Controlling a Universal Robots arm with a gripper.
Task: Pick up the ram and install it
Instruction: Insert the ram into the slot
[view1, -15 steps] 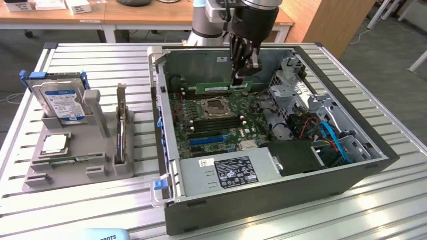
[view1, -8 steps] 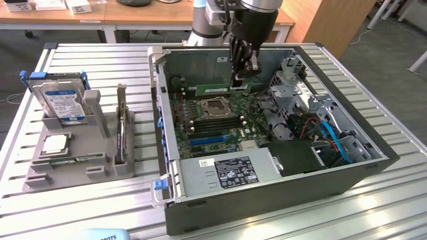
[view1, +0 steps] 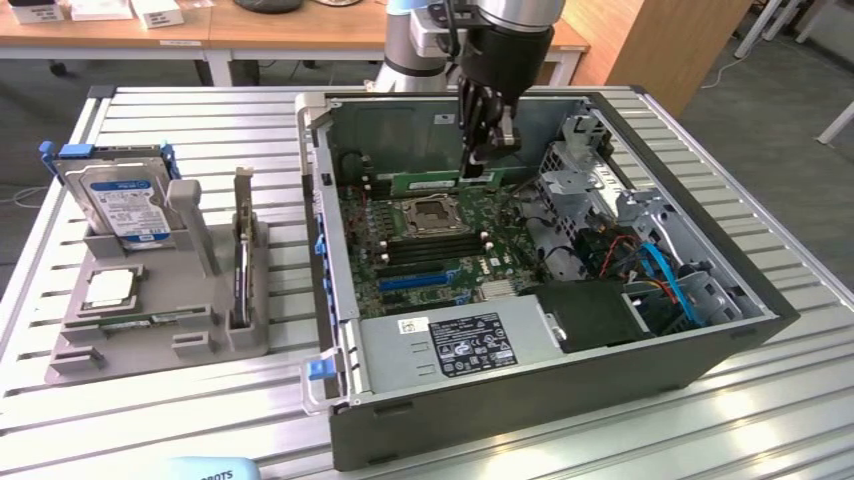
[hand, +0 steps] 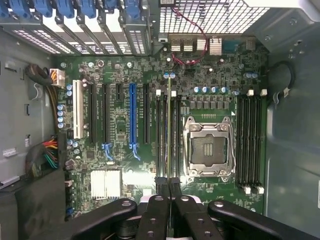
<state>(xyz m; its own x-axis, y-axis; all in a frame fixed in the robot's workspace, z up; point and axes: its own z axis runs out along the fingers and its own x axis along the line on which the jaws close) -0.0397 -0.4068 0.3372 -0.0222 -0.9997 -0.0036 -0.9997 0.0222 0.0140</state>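
- A ribbed silver aluminium-slat table (view1: 200, 420) carries everything; beyond it stand pale wooden desks (view1: 267, 30) on a grey floor (view1: 787, 70)
- On the table lies an open dark-grey sheet-metal computer case (view1: 534, 400), side panel off, its inside facing up
- Inside the case sit a green printed motherboard (hand: 210, 70), a square silver-framed processor socket (hand: 207, 149), rows of long black memory slots (hand: 161, 135), a finned silver heat sink (hand: 106, 182), and a grey metal power-supply box with a black-and-white label (view1: 454, 345)
- To the exterior view's left of the case, well apart from it, a grey moulded plastic holder (view1: 80, 355) keeps a silver hard drive in blue rails (view1: 123, 205) upright, a square silver processor chip (view1: 110, 288) flat, and a dark expansion card (view1: 242, 260) on edge
- The black jointed gripper (view1: 477, 162) reaches down into the case from above, its jaws drawn almost together and pinching the ram (view1: 427, 183), a long thin green circuit-board stick with a white label
- The ram hangs on edge inside the case, long side level, gripped nearer its end on the exterior view's right, over the memory slots beside the socket; whether its lower edge touches a slot cannot be told
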